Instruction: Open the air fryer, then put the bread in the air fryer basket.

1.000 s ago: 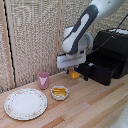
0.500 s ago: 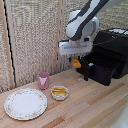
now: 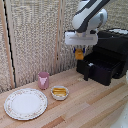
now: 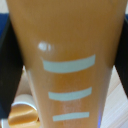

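My gripper (image 3: 79,51) is shut on the bread (image 3: 79,55), a small orange-golden piece, and holds it in the air above the table. It hangs just to the exterior view's left of the black air fryer (image 3: 114,42). The air fryer basket (image 3: 107,71) is pulled out, its dark hollow showing, with the air fryer handle (image 3: 86,73) on its front. The bread is above and slightly left of the handle. In the wrist view the bread (image 4: 67,50) fills the picture between the dark fingers (image 4: 6,65).
A pink cup (image 3: 43,80), a small round bowl (image 3: 59,93) holding a paler yellow piece, and a patterned plate (image 3: 25,103) stand on the wooden table (image 3: 90,107) at the exterior view's left. A woven screen (image 3: 35,40) stands behind. The bowl also shows in the wrist view (image 4: 22,114).
The gripper has risen and moved towards the exterior view's right, nearer the air fryer, with the bread in it. The drawer stays open.
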Motion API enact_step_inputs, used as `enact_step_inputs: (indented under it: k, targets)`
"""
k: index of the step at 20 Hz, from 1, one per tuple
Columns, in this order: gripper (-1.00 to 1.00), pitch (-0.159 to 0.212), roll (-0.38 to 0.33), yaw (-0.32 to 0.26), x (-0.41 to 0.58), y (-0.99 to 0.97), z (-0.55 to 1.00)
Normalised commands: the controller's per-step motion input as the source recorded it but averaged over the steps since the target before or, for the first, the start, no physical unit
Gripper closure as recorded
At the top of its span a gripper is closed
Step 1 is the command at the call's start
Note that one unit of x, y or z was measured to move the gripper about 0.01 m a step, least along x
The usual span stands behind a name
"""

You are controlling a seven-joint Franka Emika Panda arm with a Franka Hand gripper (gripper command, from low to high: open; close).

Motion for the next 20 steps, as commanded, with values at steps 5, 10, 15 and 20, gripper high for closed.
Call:
enact_step_inputs:
  k: [5, 10, 15, 20]
  targets:
    - [1.0, -0.073, 0.079, -0.072, 0.243, -0.78, 0.5]
    - [1.0, -0.044, 0.066, -0.129, 0.098, -0.69, 0.21]
    - [1.0, -0.038, 0.034, -0.211, 0.049, -0.56, -0.01]
    - [1.0, 0.0, 0.043, -0.191, 0.043, -0.62, -0.17]
